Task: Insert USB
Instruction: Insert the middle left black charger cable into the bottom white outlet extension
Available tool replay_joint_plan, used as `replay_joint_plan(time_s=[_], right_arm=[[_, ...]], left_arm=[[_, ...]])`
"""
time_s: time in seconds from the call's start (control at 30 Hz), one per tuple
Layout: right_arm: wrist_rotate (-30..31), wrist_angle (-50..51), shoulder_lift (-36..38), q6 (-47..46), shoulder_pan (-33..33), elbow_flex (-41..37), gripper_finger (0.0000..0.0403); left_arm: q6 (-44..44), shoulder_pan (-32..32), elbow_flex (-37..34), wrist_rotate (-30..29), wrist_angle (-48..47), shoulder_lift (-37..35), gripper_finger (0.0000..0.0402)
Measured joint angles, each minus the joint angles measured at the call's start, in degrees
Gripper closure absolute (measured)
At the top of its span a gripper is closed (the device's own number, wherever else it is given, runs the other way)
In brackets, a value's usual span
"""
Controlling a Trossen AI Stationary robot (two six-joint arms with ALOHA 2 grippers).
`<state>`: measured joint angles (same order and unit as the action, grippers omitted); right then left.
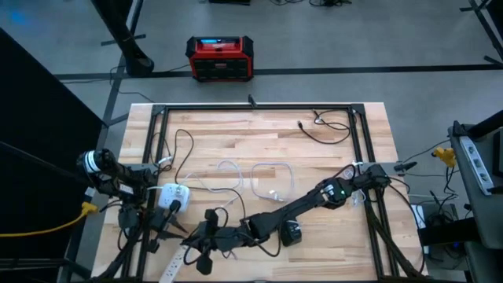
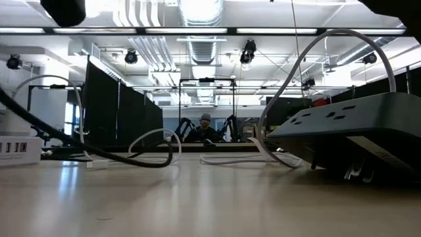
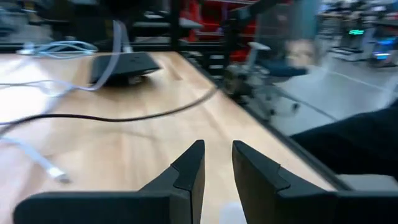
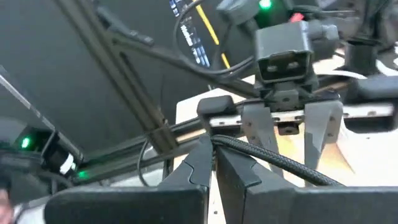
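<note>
USB cable (image 4: 273, 163): black, braided. It is clamped between my right jaws, which are closed tight on it. It runs out sideways past the fingertips. I cannot see its plug.

Position: my right arm (image 1: 314, 196) reaches across the front of the worktop (image 1: 259, 141) towards the left. My left arm (image 1: 118, 177) comes in from the left edge. The two meet near the front edge, left of centre, and that is where the cable is.

Left jaws: a narrow gap, with nothing between the fingers (image 3: 189, 171). The right wrist view shows them head-on, just beyond the cable, pointing back at my right jaws.

Other items:
- White cables (image 1: 271, 179) lie looped at mid-worktop. One loose white end (image 3: 57, 175) lies flat on the wood near my left jaws.
- Dark power strip (image 3: 121, 64) sits further along the worktop, with a white cable rising from it. The low view shows it up close (image 2: 348, 122).
- White strip (image 1: 173, 194) lies near the left arm.
- Thin black cable (image 1: 326, 130) lies at the far right, well apart from the rest.
- Red box (image 1: 220, 58) stands on the floor beyond the worktop.
- A person (image 2: 205, 126) sits far back in the room.
</note>
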<state>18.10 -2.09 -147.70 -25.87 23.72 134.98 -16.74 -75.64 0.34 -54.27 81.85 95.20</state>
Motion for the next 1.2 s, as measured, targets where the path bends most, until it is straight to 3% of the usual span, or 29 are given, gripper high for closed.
replay_joint_plan(time_s=[0.23, 0.73, 0.8, 0.97, 1.2], right_arm=[[5.5, 0.52, -0.22, -6.83, 0.78, 0.0, 0.0403], [9.14, 2.32, -2.53, -10.32, 1.38, 0.0, 0.0403], [9.8, 2.55, -2.41, -9.17, 1.31, 0.0, 0.0403], [11.01, 4.81, -1.92, -7.53, 1.18, 0.0, 0.0403], [11.2, 4.72, -1.77, -7.02, 1.14, 0.0, 0.0403]], left_arm=[[0.09, 0.02, 0.0, -6.87, -2.58, -0.12, 0.0333], [4.77, 0.04, 0.0, -7.22, -2.89, -6.82, 0.0333], [5.18, 0.05, 0.0, -5.51, -2.92, -8.72, 0.0333], [7.01, 0.11, 0.0, 5.65, -3.01, -14.64, 0.0333], [3.23, 0.57, 0.0, 8.57, -10.5, -21.43, 0.0332]])
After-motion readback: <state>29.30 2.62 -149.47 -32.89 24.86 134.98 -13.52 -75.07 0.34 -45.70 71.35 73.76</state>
